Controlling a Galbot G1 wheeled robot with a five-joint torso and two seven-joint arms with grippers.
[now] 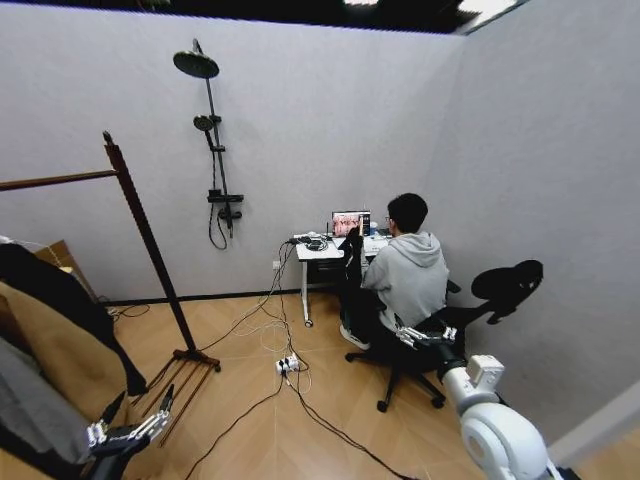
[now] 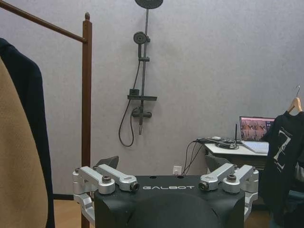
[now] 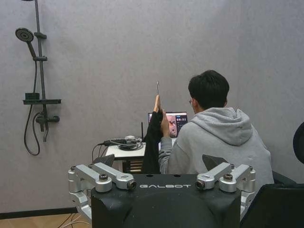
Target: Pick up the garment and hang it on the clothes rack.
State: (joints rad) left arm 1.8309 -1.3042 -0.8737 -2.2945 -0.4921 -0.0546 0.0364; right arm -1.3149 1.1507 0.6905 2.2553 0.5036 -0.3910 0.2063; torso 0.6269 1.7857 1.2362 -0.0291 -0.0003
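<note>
The clothes rack stands at my left, a reddish-brown post with a knob carrying one horizontal bar. The garment, a long plain black coat, hangs from that bar, outermost beside a tan coat. My left gripper is low in front of the rack's foot, open and empty, a short way from the coats. My right gripper is held out at the right, open and empty, facing a seated person.
A grey jacket hangs nearest me. The person at a desk holds up another black garment on a hanger. Cables and a power strip lie on the floor. A shower fixture is on the back wall.
</note>
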